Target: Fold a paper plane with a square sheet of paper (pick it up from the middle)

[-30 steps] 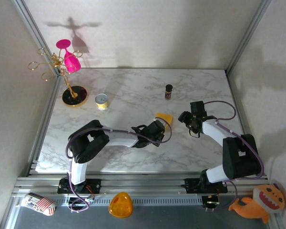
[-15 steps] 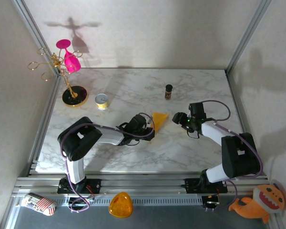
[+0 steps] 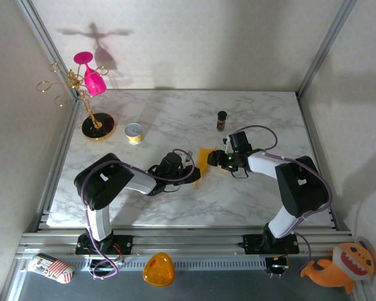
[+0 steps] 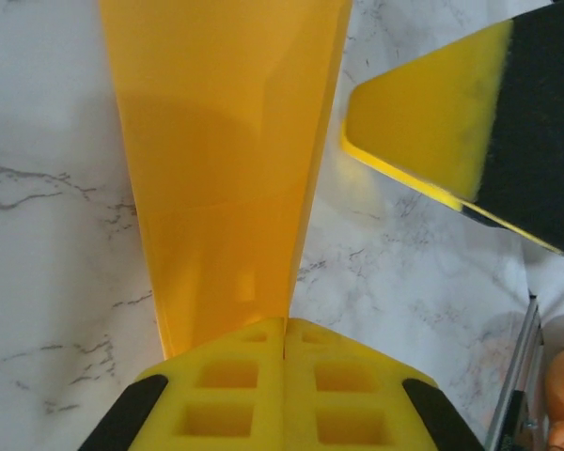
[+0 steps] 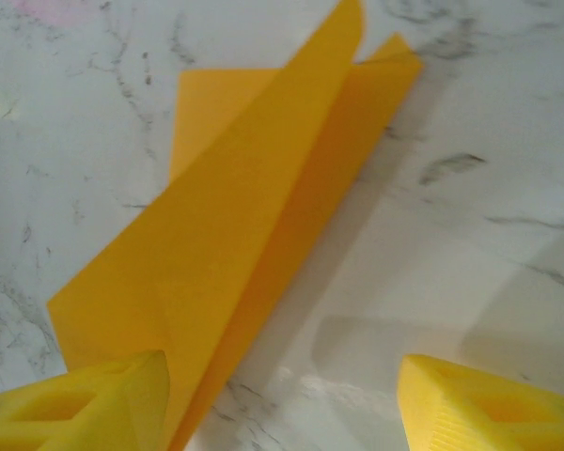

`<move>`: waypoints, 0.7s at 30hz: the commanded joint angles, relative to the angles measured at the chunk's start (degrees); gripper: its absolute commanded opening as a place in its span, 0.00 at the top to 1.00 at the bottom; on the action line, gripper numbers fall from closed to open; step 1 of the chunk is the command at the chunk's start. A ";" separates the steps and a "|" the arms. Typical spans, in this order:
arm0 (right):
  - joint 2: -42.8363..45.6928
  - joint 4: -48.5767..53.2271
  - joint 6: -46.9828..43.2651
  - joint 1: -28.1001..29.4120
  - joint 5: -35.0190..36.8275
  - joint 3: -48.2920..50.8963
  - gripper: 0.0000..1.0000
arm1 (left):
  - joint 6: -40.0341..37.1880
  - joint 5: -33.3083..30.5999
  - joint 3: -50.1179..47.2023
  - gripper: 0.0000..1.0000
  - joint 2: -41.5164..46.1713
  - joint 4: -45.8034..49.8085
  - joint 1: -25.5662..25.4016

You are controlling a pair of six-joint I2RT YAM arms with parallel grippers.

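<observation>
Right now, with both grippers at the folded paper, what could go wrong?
The left gripper is shut on only one narrow end of the paper, so a pull could slip or tear it. The open right gripper has the paper against one finger, off centre; closing might crumple the loose flaps.

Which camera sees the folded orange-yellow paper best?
The right wrist view: the folded orange-yellow paper sheet shows its layers and creases up close. The left wrist view shows one strip pinched by the left gripper; the top view, a tiny patch.
</observation>
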State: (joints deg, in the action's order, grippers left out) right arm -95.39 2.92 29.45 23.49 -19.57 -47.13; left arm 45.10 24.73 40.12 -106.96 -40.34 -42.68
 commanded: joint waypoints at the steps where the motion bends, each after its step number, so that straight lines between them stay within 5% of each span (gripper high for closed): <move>1: -1.67 2.74 -2.02 1.22 0.85 -2.63 0.34 | 1.96 0.85 -1.14 1.00 0.80 -3.32 0.75; 21: -11.22 9.97 -2.73 4.45 7.45 -8.54 0.30 | 5.88 -0.12 -2.63 0.97 -1.02 -5.12 1.45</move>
State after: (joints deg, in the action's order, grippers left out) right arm -101.56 11.53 27.24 26.55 -16.08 -55.53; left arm 50.46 24.67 37.69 -107.09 -44.84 -41.78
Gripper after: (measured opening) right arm 0.701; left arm 0.046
